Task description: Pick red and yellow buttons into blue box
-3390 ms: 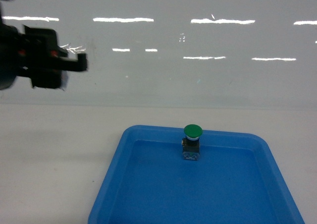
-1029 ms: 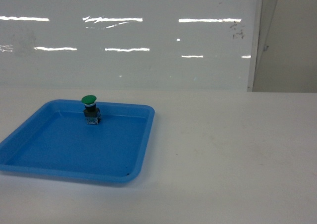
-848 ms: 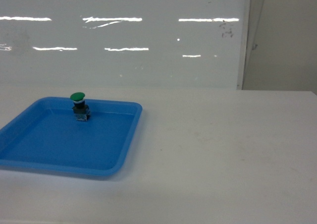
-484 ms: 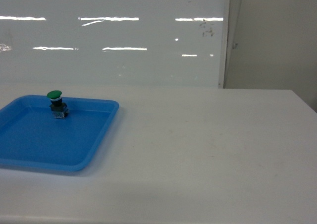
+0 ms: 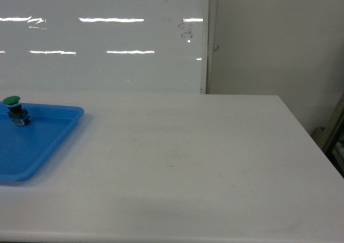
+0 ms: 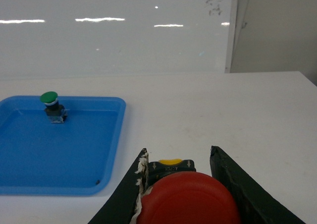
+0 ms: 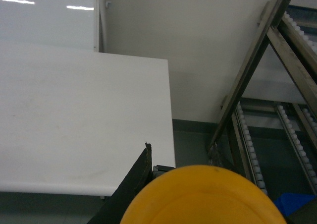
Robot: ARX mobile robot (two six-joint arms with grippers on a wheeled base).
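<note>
Three buttons show: one red button [image 6: 188,200] clamped in the left end effector [image 6: 181,194], one yellow button [image 7: 204,196] gripped by the right end effector [image 7: 198,199] beyond the worktop [image 5: 177,162] edge, one green button [image 5: 15,109] inside the shallow tray [image 5: 37,146]. Both held caps partly hide their switch bodies (each runs off the bottom edge). The tray is cut off at the left of the head view.

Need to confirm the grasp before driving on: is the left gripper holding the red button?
Yes, held. The red button sits clamped between the left gripper fingers, lifted off the table.
</note>
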